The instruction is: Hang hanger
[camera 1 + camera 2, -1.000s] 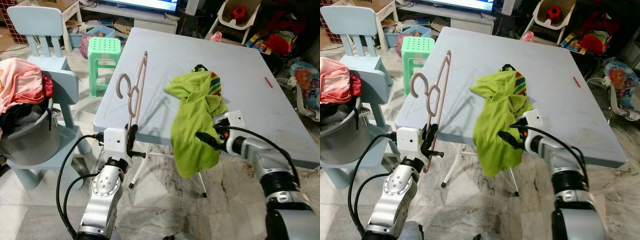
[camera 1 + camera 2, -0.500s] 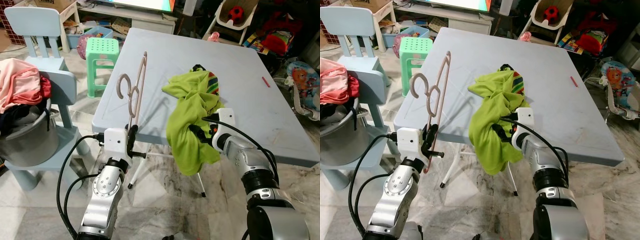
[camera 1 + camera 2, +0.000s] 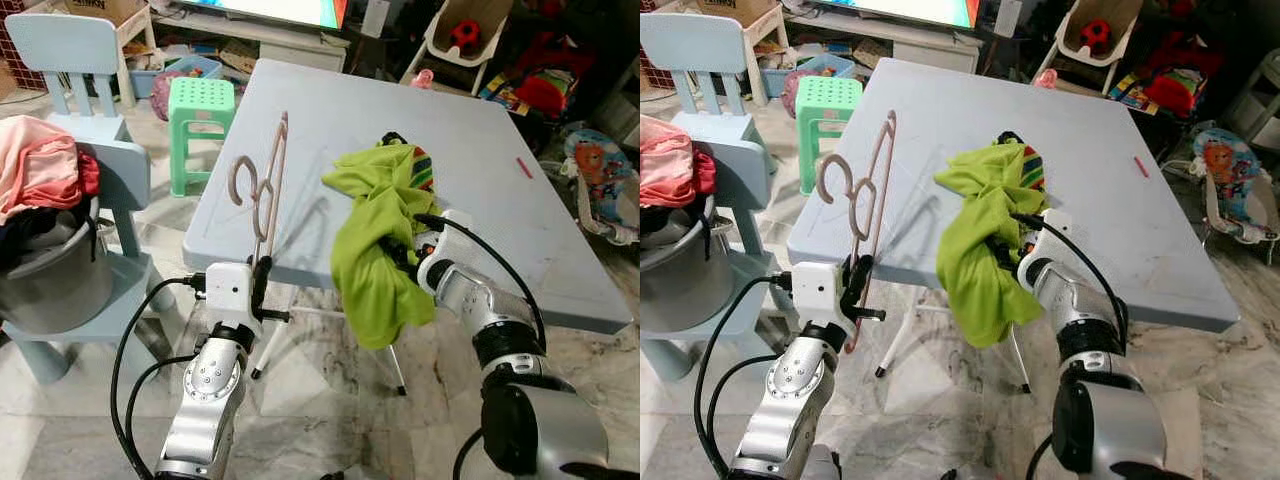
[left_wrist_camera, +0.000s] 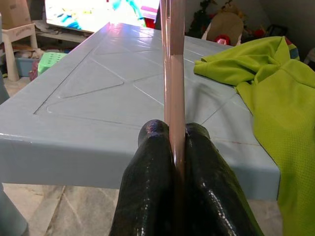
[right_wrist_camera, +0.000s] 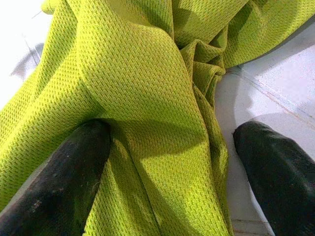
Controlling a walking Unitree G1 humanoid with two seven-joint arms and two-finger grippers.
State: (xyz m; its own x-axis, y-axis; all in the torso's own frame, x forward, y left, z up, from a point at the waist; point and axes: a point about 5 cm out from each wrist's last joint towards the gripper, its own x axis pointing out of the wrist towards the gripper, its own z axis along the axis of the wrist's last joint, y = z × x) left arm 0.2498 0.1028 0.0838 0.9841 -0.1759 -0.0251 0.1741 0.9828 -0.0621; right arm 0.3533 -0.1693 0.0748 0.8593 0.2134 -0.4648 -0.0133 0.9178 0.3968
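A pink hanger [image 3: 265, 180] stands upright in front of the table's near left corner. My left gripper [image 3: 262, 288] is shut on its lower bar, which is pinched between the black fingers [image 4: 152, 162]. A lime green shirt [image 3: 380, 230] lies crumpled on the light blue table [image 3: 480, 120] and drapes over its front edge. My right gripper [image 3: 402, 256] is open at that edge and presses into the hanging cloth. Its two fingertips [image 5: 64, 177] stand wide apart with a fold of the shirt [image 5: 147, 98] between them.
Left of the table a light blue chair [image 3: 115, 175] holds a grey bucket [image 3: 55, 280] with pink clothes [image 3: 40, 165]. A second blue chair [image 3: 65, 60] and a green stool [image 3: 205, 110] stand behind it. Toys clutter the floor at the right [image 3: 600, 170].
My right gripper has drawn in to the left, from beside the hanging shirt into its folds at the table edge. The left gripper and the hanger have held still.
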